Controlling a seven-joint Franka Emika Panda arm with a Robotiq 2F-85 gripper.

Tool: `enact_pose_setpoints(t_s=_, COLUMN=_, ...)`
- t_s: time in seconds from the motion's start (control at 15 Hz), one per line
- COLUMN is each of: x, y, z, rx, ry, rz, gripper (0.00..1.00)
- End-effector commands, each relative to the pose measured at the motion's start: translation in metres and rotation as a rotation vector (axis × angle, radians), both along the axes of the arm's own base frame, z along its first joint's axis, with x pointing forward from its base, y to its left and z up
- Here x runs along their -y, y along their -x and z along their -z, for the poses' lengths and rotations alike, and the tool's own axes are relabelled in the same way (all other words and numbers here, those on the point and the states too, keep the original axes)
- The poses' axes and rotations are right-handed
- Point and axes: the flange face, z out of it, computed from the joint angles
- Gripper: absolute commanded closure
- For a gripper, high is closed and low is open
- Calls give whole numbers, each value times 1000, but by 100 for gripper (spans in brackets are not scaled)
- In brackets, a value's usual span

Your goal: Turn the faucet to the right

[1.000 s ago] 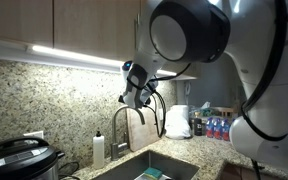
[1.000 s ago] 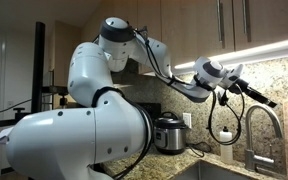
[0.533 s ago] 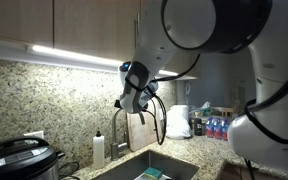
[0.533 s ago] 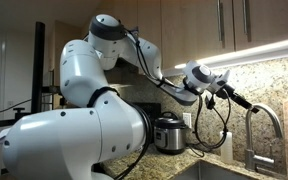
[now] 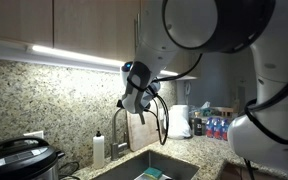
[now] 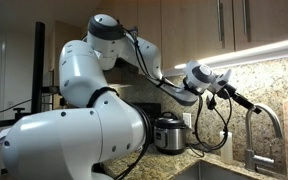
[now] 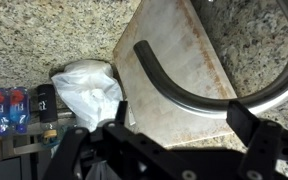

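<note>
Hovering w/ jaws apart, gripper [image 7: 169, 150] near faucet [image 7: 199, 105] spout.

A speckled granite countertop [image 5: 89, 172] is seen in both exterior views, with a sink [image 5: 154, 165] set into it and the faucet [image 5: 115, 128] mounted behind. On it are stood 1 black multicooker [image 5: 19, 160], 1 white soap bottle [image 5: 99, 149], a crumpled white bag [image 5: 177, 122] and several water bottles [image 5: 216, 128]. A cutting board [image 5: 144, 130] is leaned against the backsplash.

A speckled granite wall [image 5: 54, 95] is seen behind the countertop's [image 5: 206, 148] rear edge. Wooden cabinets [image 5: 24, 20] are mounted above it, lit from beneath by a light strip [image 5: 74, 53].
</note>
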Motion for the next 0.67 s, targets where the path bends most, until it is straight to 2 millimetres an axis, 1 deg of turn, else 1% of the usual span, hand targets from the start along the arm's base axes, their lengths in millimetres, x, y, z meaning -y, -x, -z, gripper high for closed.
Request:
enact_pose_setpoints(t_s=0.0, x=12, y=0, z=5, rx=-10, ry=-1, rz=-3, gripper=0)
enact_pose_setpoints(t_s=0.6, x=37, y=-13, z=11, rx=-26, ry=2, rz=37, gripper=0)
